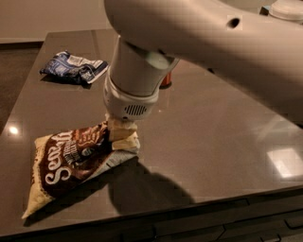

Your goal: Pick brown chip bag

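Observation:
The brown chip bag (71, 158), dark brown and cream with white "Sea Salt" lettering, is at the front left of the dark table (213, 142). My gripper (122, 134) points down at a slant below the big white wrist and is shut on the bag's right end. That end is raised off the table and crumpled. The bag hangs tilted, with its left corner low near the table's front edge. The fingertips are partly hidden by the bag.
A smaller blue-and-white bag (73, 67) lies at the back left. A red can (165, 80) shows partly behind my arm. A white container (286, 9) stands at the far right back. The table's front edge runs just below the bag.

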`<state>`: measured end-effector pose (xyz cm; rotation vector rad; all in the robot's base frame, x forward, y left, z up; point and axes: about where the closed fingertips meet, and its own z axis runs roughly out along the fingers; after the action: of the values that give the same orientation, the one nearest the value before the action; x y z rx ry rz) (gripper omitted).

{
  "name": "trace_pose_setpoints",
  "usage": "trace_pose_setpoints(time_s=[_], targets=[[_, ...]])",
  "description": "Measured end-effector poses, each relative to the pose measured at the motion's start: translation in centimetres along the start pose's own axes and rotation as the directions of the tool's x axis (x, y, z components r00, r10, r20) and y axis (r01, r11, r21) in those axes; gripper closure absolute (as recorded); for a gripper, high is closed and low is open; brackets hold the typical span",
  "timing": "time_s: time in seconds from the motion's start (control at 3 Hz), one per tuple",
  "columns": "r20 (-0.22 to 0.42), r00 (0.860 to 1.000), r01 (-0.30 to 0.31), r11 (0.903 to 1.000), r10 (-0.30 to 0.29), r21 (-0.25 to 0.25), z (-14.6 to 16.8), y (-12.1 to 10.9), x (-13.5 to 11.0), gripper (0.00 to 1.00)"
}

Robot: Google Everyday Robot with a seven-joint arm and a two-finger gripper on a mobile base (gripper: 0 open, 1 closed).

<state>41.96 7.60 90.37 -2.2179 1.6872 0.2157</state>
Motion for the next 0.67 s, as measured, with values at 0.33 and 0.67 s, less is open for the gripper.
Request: trace_pose_setpoints(time_s=[0.33,0.67], targets=[[0.076,0.997,-0.022,0.9997,0.023,-0.014,-4.0,0.0,0.2,1.0],[0.177,0.982,-0.052,0.9973,0.061,-0.052,-8.2,-0.5,0.3,1.0]])
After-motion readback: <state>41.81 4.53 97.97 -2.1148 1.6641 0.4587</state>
